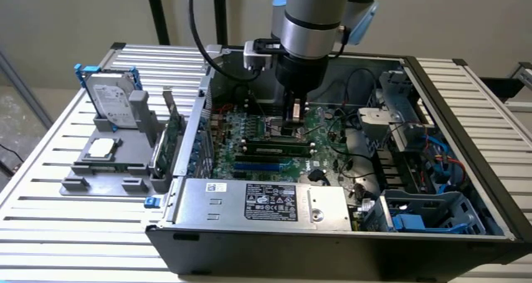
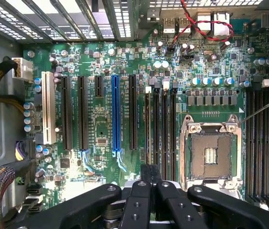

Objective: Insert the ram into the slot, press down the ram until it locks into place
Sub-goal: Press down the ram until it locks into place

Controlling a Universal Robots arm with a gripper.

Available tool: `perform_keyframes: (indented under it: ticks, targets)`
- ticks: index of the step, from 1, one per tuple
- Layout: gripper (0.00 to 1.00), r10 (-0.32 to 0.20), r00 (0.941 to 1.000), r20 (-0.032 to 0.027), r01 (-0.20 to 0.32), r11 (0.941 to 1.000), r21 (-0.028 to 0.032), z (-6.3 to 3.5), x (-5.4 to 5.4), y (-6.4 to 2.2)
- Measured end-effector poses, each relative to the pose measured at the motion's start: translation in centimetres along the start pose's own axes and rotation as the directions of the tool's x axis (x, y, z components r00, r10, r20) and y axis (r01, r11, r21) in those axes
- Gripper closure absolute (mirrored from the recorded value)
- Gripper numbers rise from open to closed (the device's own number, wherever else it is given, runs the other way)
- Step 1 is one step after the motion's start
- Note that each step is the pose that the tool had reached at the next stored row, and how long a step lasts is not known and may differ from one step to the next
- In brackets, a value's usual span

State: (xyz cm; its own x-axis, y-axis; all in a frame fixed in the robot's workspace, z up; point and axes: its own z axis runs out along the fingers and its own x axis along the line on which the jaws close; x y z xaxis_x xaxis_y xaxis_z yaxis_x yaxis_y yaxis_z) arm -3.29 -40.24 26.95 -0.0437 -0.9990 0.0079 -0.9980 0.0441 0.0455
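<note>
One ram in the slot — latching unclear — gripper close by

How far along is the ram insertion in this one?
Done: the ram already sits in a black slot on the motherboard. In hand: nothing; the gripper, jaws shut, hangs close over the board beside it. Left: locking; whether the end clips have closed cannot be told.

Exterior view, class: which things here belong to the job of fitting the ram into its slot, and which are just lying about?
Belong to the job:
ram
black memory slots
hand

Just lying about:
hard drive
loose processor chip
upright expansion card
blue socket
</note>
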Motion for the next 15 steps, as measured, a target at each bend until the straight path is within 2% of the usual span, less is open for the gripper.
perform_keyframes:
  ticks: [4,8,12,15]
  targets:
    - [0.89,0.039,0.9993,0.001,-0.039,0.9993,-0.0006,0.01,0.11,0.0]
    - [0.89,0.096,0.9954,0.0009,-0.096,0.9954,-0.0009,0.02,0.12,0.0]
    - [0.89,0.156,0.9878,0.0011,-0.156,0.9878,-0.0014,0.03,0.12,0.0]
    - [0.89,0.201,0.9795,0.0016,-0.201,0.9795,-0.0017,0.05,0.12,0.0]
